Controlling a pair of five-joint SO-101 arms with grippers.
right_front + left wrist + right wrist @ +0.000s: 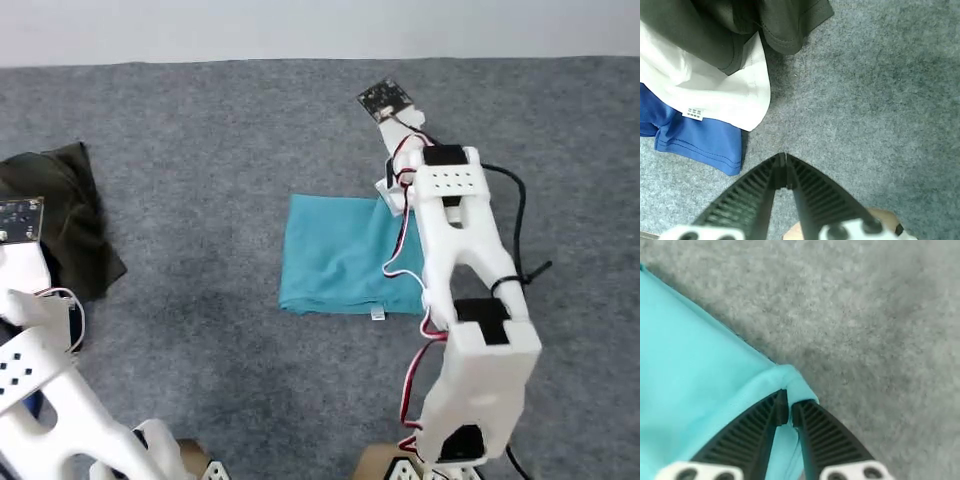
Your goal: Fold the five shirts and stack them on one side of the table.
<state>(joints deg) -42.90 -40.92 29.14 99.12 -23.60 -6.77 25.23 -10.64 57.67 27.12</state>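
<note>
A folded teal shirt (340, 255) lies flat in the middle of the grey table. My right gripper (788, 399) is at its far right corner, shut on a raised pinch of the teal shirt (700, 370); from above the right gripper (390, 195) sits at that corner. At the table's left side is a pile of a dark green shirt (730, 30) on a white shirt (715, 90) on a blue shirt (700, 140). My left gripper (785, 162) is shut on nothing, over bare carpet beside the pile. From above, the dark green shirt (65, 215) tops it.
Grey carpet (200, 130) covers the whole table. The right arm (470, 290) stretches from the near edge over the teal shirt's right side. The left arm (40, 380) stands at the near left corner. A white label (377, 314) sticks out of the teal shirt's near edge.
</note>
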